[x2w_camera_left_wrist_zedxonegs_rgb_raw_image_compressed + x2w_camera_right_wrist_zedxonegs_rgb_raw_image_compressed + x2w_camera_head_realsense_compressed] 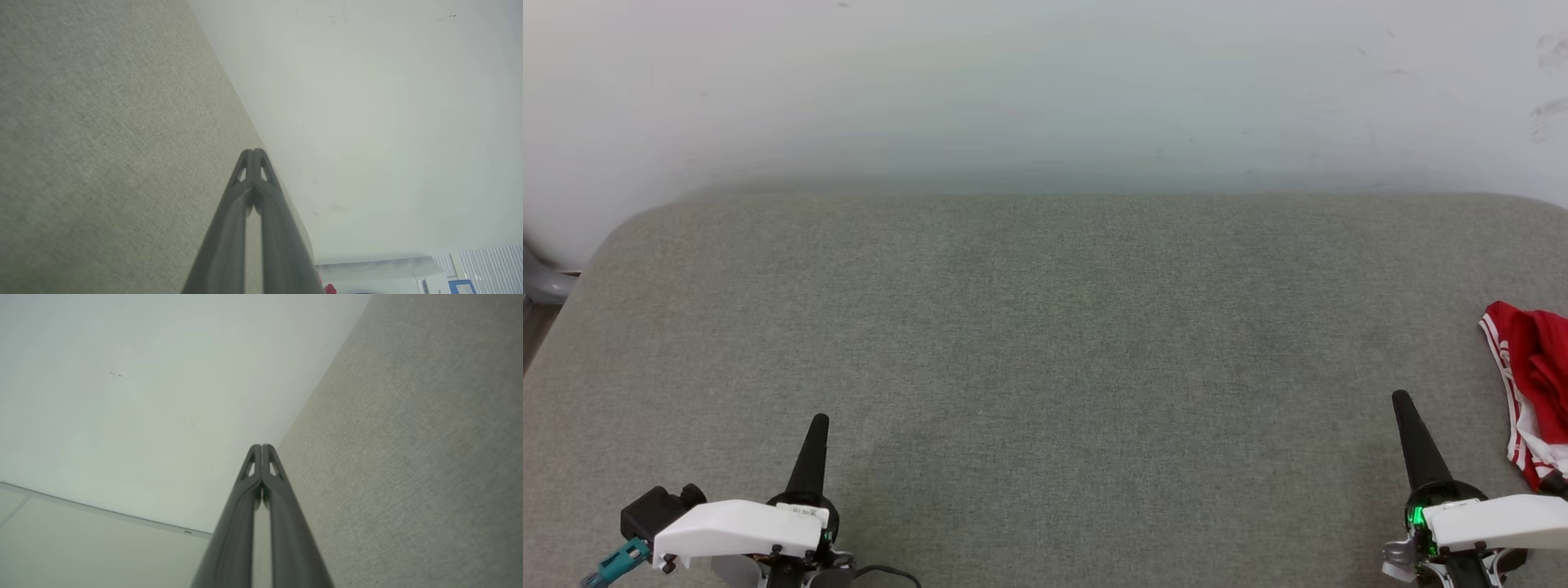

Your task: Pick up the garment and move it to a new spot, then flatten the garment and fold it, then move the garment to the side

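The garment, red with red-and-white striped trim and a bit of white, lies crumpled at the far right edge of the head view, partly cut off by the frame. A sliver of red, the garment, peeks out at the bottom of the left wrist view. My right gripper is shut and empty, a short way left of the garment, apart from it. My left gripper is shut and empty at the lower left, far from the garment. Both wrist views show the fingers pressed together: left gripper, right gripper.
A wide grey fabric surface spreads before me, its rounded far edge meeting a pale wall. A grey object stands off its left corner. White equipment shows low in the left wrist view.
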